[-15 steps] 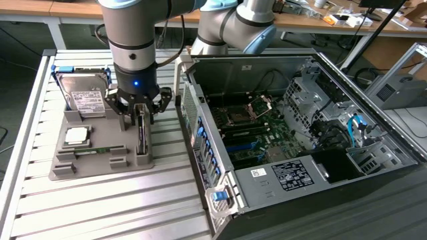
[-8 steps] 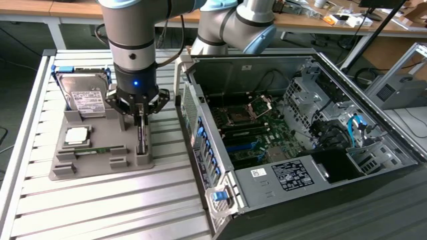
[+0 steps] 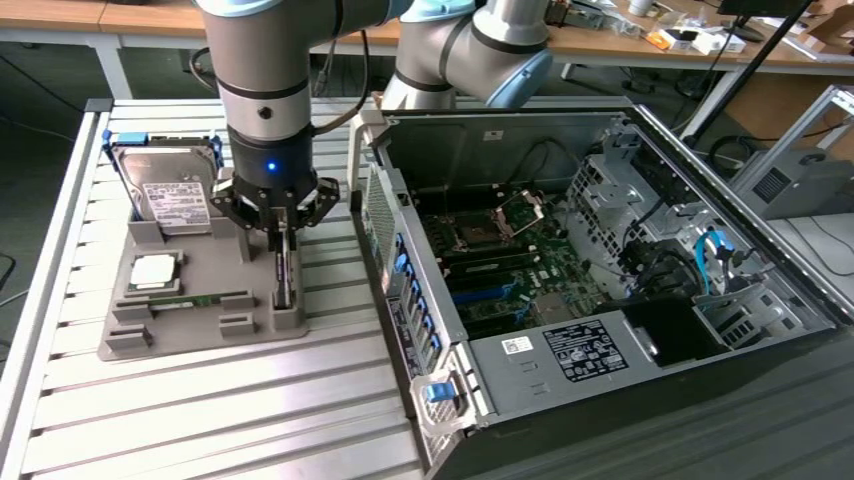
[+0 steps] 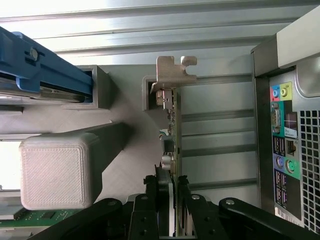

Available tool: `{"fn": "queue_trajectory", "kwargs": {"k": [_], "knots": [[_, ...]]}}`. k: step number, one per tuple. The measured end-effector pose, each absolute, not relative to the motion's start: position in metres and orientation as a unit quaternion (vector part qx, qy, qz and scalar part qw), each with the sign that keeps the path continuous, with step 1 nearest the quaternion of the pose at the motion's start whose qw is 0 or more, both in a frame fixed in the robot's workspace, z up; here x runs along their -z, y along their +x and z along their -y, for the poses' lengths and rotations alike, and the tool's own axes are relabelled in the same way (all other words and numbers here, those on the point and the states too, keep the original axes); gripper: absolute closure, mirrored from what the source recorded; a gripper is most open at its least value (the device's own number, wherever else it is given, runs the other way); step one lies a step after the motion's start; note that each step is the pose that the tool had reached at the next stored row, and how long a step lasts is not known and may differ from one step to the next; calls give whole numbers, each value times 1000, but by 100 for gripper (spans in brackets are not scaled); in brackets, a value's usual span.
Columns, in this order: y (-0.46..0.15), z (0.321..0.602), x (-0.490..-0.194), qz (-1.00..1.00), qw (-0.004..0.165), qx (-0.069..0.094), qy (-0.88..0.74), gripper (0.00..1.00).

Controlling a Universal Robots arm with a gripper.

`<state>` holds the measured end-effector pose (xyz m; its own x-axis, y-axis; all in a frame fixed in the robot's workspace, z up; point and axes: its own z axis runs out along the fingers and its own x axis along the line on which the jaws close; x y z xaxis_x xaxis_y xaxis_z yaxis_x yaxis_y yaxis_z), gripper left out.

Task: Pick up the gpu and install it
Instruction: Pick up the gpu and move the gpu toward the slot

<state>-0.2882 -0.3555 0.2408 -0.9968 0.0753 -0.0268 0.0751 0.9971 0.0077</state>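
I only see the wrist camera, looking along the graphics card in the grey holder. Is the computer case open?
Observer: Yes, the computer case lies on its side, open, its board exposed.
Operator: What else is in the holder?
Observer: A square silvery chip lies flat, to the exterior view's left of the graphics card.
Operator: And the hard drive?
Observer: The hard drive stands upright, white label showing.

A silver hard drive [image 3: 174,195] in a blue frame is standing in a gray holder [image 3: 174,335], beside a processor chip [image 3: 151,271] and a green memory stick [image 3: 200,299]. An open computer case [image 3: 467,145] is lying at the exterior view's right.
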Motion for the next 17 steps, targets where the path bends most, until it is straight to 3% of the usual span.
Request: {"fn": "queue_trajectory", "kwargs": {"k": [17], "knots": [[-288,355,-250,-999,14,-3,38,73]]}}
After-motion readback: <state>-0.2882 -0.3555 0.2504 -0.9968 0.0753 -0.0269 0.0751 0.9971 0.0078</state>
